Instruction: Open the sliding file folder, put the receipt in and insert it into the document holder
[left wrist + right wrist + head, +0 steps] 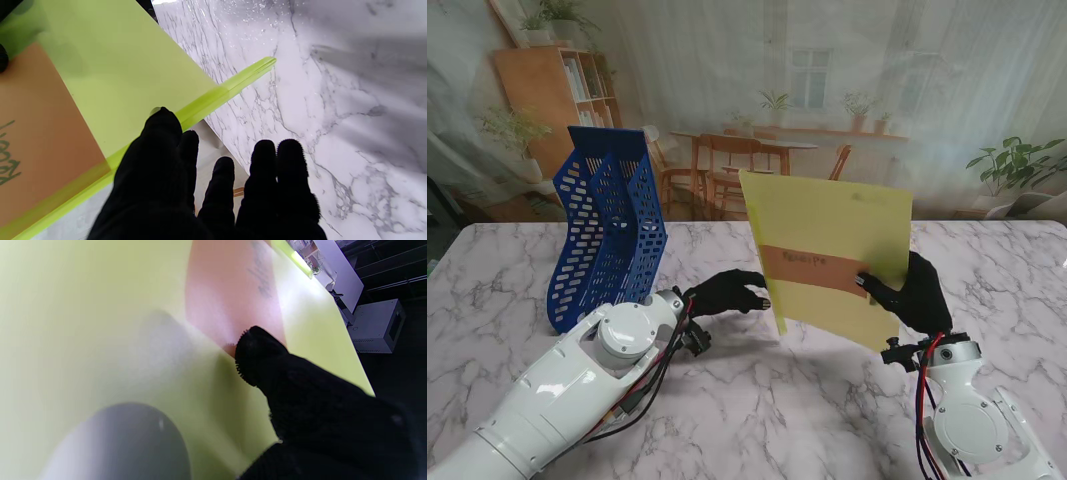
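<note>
We have the yellow file folder (832,255) raised off the marble table (757,410) and nearly upright, pinched at its edge by our right hand (914,293), thumb pressed on the front face right beside the brown receipt (812,268) that shows through the translucent cover. Our left hand (727,293) holds nothing: its fingers (263,160) are loosely spread and slightly curled, with the folder's slide-bar spine (230,87) just beyond the fingertips, not clearly touching. The blue document holder (607,225) stands on the far side of the left hand from the folder, near it, its slots opening upward. The receipt looks already inside, so we judge the step in hand to be carrying the folder across and dropping it into a slot. To do that well, we should keep the right-hand pinch firm so the sheet does not sag or swing, lead with the stiff spine edge, and use the free left hand to guide that edge or brace the holder against tipping. We should line the folder parallel to a slot before lowering.
</note>
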Tool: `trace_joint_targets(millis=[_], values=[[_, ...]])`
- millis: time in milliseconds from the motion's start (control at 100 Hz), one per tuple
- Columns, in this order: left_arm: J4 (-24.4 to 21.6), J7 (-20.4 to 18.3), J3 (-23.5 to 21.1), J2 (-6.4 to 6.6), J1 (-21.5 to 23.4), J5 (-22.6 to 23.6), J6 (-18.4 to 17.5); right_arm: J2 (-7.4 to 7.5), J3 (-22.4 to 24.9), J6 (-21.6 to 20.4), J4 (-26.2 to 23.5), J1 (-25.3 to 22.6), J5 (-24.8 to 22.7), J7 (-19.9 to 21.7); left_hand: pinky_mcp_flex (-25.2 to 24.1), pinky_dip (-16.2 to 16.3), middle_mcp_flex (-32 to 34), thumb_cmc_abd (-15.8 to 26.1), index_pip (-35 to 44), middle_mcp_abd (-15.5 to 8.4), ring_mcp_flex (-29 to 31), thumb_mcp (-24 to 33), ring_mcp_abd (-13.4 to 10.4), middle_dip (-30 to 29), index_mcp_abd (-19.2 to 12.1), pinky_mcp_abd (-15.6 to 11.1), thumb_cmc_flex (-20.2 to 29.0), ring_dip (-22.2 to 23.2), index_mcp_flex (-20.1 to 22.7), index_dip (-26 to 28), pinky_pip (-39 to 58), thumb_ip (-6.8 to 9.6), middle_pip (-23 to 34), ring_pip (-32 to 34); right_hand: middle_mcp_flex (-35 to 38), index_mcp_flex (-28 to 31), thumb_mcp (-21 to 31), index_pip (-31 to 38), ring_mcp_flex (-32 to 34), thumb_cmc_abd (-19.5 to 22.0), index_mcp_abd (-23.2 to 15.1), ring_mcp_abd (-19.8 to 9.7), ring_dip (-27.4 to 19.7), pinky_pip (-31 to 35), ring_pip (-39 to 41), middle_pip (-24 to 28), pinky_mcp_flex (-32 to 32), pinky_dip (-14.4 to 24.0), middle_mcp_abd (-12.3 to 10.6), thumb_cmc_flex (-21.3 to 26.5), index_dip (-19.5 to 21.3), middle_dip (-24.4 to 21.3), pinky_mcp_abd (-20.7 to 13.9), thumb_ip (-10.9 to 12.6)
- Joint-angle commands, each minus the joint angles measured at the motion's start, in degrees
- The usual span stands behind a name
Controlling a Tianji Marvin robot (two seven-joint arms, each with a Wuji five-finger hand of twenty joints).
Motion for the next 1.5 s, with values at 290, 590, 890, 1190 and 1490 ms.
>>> trace_joint_targets(millis=[290, 590, 890, 1190, 1490], values=[[-1.6, 1.15, 0.29, -0.95, 1.24, -1.38, 0.33, -0.37, -0.58, 0.8, -0.1, 0.1, 0.01, -0.79, 8.92, 1.25, 23.1, 0.82, 14.52, 0.93, 12.01, 2.43, 0.19, 12.05, 0.64, -2.25, 8.41, 2.4, 7.95, 4.24, 6.65, 0.85, 5.68, 6.05, -0.69, 1.95, 3.69, 5.03, 2.05, 4.76, -7.67, -2.28, -0.41, 0.12, 0.06, 0.21, -0.03, 0.06, -1.04, 4.55, 1.28, -0.11, -0.75, 2.94], [-1.39, 4.52, 0.84, -2.02, 1.47, -1.42, 0.92, -0.38, -0.87, 1.39, -0.09, 0.12, -0.02, -0.85, 12.41, 2.14, 29.53, 1.27, 19.26, 1.47, 16.83, 2.87, 1.29, 15.07, 1.96, -1.07, 8.49, 4.48, 9.56, 3.46, 10.95, 0.94, 6.35, 9.42, -0.73, 1.94, 3.67, 5.05, 2.09, 4.85, -7.63, -2.26, -0.32, 0.09, 0.17, 0.36, -0.02, 0.07, -0.94, 4.58, 1.21, -0.2, -0.7, 2.96], [-2.11, 6.01, 0.78, -2.38, 1.31, -1.26, 1.16, -0.15, -1.16, 1.45, 1.81, 0.75, -4.97, -2.12, 13.71, 2.61, 31.0, 1.46, 20.65, 0.76, 18.4, 2.75, 0.56, 15.9, 1.77, -1.64, 8.0, 5.38, 8.82, 3.81, 12.69, 1.13, 7.26, 10.55, -0.35, 2.14, 3.98, 5.1, 2.3, 4.65, -7.4, -2.27, 0.77, 0.89, 2.86, 0.56, 0.61, 0.51, -0.4, 4.53, 1.06, -0.3, -0.52, 2.99], [-3.5, 5.36, -0.37, -1.74, 1.32, 0.26, 1.37, 0.65, -1.13, 2.47, 3.05, 1.27, -8.44, -0.4, 14.4, 2.46, 31.65, 1.38, 20.83, 0.41, 18.94, 2.81, 0.26, 15.56, 1.64, -1.86, 7.59, 5.42, 9.06, 2.96, 13.24, 1.28, 7.35, 10.83, 0.08, 2.74, 4.7, 5.03, 2.24, 4.01, -6.88, -1.44, 3.49, 3.28, 9.97, 0.62, 1.27, 2.45, 0.64, 4.51, 0.92, 0.24, 0.24, 2.94], [-3.82, 3.91, -0.44, -1.18, 0.77, 1.44, 1.58, 1.62, -1.77, 4.27, 3.48, 1.75, -11.72, 2.29, 14.23, 2.74, 32.17, 1.15, 20.76, 0.53, 19.28, 2.6, 0.3, 15.16, 1.43, -1.67, 7.28, 5.57, 9.44, 2.43, 14.19, 1.28, 7.39, 11.25, 0.4, 3.24, 5.21, 4.9, 2.15, 3.53, -6.61, -1.02, 3.91, 3.64, 10.99, 0.46, 1.42, 3.04, 1.02, 4.57, 0.89, 0.36, 0.72, 2.91]])
